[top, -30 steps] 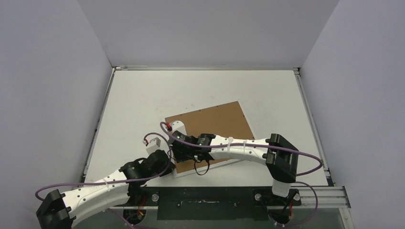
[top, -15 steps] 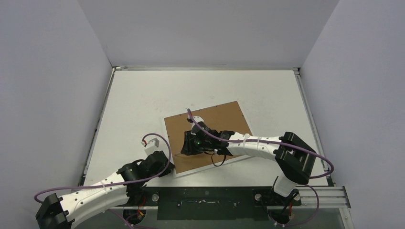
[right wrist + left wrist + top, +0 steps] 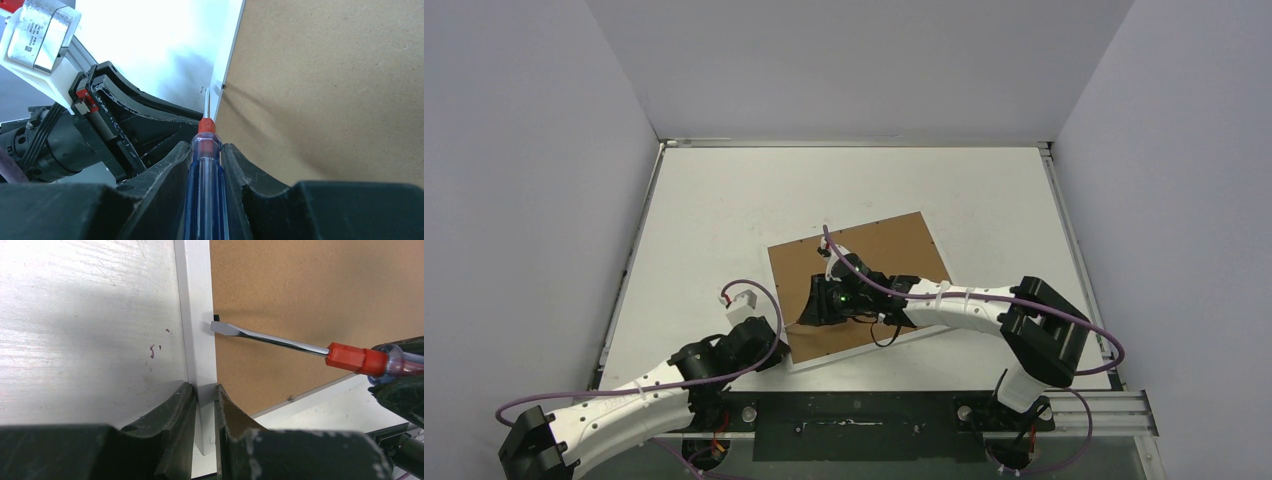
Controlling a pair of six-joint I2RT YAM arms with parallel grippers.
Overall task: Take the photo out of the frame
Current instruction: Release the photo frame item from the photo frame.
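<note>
The frame (image 3: 894, 262) lies face down on the table, its brown fibreboard back up, with narrow white border strips (image 3: 196, 315). My left gripper (image 3: 204, 395) is shut on the white border strip at the frame's near-left corner (image 3: 786, 362). My right gripper (image 3: 206, 150) is shut on the blue handle of a red-and-blue screwdriver (image 3: 206, 175). The screwdriver's flat tip (image 3: 216, 326) is beside a small black tab (image 3: 217, 317) at the border's inner edge. The tab also shows in the right wrist view (image 3: 222, 86). The photo is hidden under the backing.
The white table (image 3: 724, 210) is walled by grey panels on three sides. A metal rail (image 3: 1084, 408) runs along the near edge by the arm bases. Purple cables (image 3: 754, 290) loop over both arms.
The right arm swung from the frame's near-left corner up over the backing, then settled with the screwdriver pointing at the left border. The left gripper stayed on the corner.
</note>
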